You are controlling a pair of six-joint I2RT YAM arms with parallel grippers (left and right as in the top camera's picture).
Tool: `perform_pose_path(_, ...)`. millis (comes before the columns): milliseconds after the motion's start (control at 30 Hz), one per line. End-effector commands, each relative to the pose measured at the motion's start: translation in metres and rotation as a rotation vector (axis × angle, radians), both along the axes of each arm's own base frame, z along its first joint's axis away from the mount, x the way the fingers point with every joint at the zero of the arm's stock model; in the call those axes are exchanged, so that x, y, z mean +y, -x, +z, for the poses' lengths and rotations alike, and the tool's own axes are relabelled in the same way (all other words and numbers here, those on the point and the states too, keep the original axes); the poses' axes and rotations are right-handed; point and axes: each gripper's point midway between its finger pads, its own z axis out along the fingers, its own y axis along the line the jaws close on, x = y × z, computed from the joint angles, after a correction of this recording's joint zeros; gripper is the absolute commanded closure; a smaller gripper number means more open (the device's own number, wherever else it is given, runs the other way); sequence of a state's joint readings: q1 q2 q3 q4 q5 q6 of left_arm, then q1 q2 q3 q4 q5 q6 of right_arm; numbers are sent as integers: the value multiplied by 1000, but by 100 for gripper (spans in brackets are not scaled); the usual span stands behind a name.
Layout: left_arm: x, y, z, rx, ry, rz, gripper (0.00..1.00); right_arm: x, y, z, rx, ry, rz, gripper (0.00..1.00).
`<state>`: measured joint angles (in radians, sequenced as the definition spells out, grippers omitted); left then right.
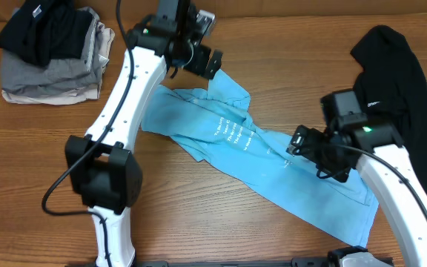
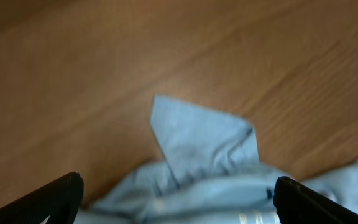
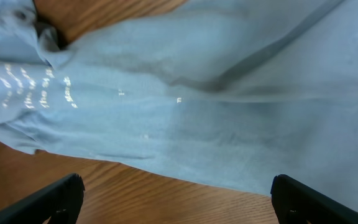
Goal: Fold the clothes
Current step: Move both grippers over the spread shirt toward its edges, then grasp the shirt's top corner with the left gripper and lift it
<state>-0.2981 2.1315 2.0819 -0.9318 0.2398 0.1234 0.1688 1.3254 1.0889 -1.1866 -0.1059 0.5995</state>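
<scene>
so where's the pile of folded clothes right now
In the overhead view the pile sits at the table's far left corner, outside the left arm, apart from the blue T-shirt.

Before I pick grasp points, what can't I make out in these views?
1. Overhead: the lettering on the blue T-shirt is too small to read; the right wrist view blurs it.
2. Overhead: the black garment runs off the right edge, and the right arm covers part of it.
3. Overhead: the folded pile is cut by the top edge.
</scene>
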Motion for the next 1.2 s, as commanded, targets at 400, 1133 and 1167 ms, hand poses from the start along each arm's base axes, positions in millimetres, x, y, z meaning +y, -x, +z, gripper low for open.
perform_pose_path(400,-5,-61,-43,-69,-84,-23,0,-2,10,-12,-23,-79,-43,0)
perform_pose_path(1133,-26,-65,-157,52,-96,-100,0,-4,3,-11,-61,-56,10,0)
perform_pose_path(1167,-27,-63,-163,58,-107,-112,0,-4,3,-11,-62,-56,10,0)
